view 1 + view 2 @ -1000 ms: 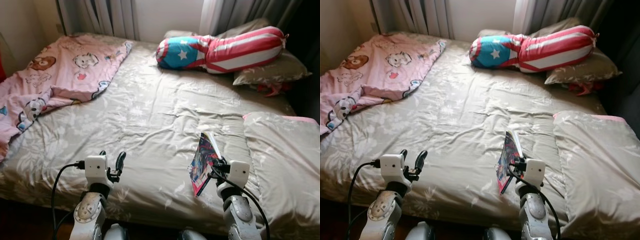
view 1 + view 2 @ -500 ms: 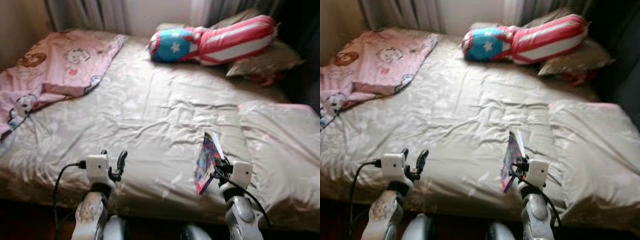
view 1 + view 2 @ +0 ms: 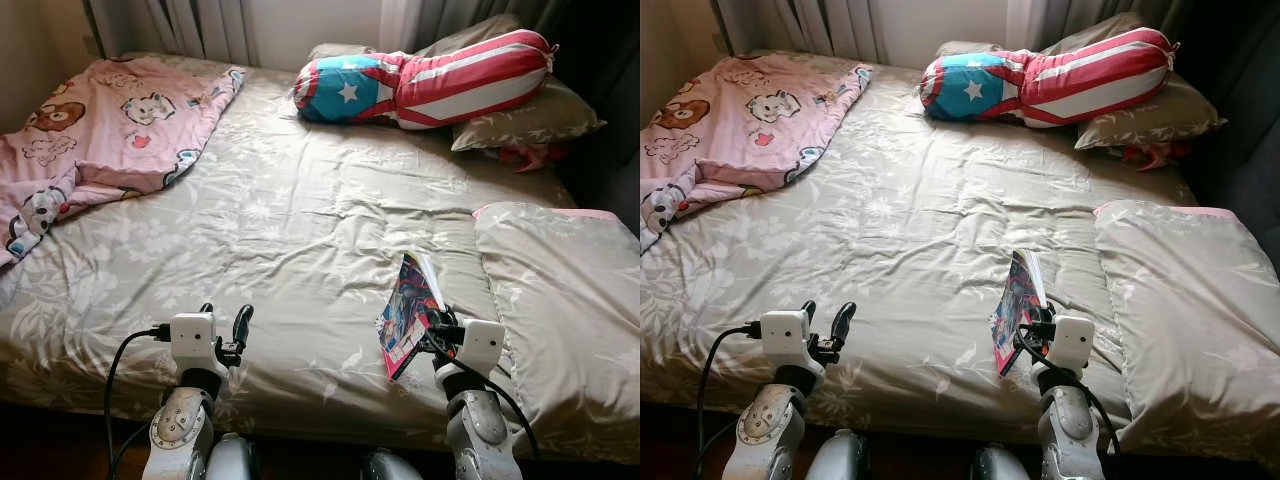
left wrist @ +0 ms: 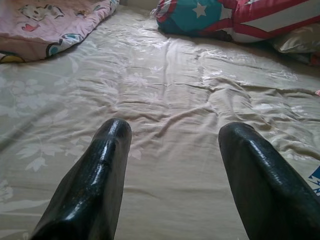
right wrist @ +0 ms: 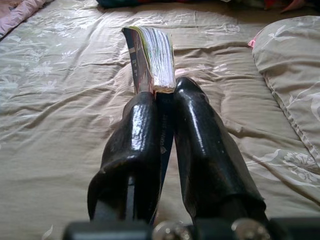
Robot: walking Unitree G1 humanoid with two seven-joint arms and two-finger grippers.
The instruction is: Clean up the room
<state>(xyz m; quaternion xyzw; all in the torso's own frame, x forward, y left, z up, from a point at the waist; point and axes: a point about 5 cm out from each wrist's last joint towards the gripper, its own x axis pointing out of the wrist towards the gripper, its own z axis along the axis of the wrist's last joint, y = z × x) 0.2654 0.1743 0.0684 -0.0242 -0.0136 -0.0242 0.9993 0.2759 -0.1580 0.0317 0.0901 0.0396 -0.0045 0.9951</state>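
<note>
A thin colourful comic book [image 3: 408, 314] stands on edge above the near side of the bed, with my right gripper [image 3: 432, 326] shut on its lower part. In the right wrist view the two black fingers [image 5: 195, 135] pinch the book [image 5: 154, 65], whose page edges stick out past them. My left gripper [image 3: 226, 325] is open over the bed's front edge, and its wrist view shows its fingers [image 4: 107, 165] spread wide with bare sheet between them.
The bed [image 3: 300, 210] has a beige floral sheet. A pink cartoon blanket [image 3: 100, 130] is bunched at the far left. A stars-and-stripes bolster [image 3: 420, 85] lies across the head beside a beige pillow [image 3: 530, 118]. A folded beige duvet [image 3: 565, 300] covers the right side. Curtains hang behind.
The camera has shifted and the blur has cleared. Both grippers keep their pose, and the book stays held in the right one.
</note>
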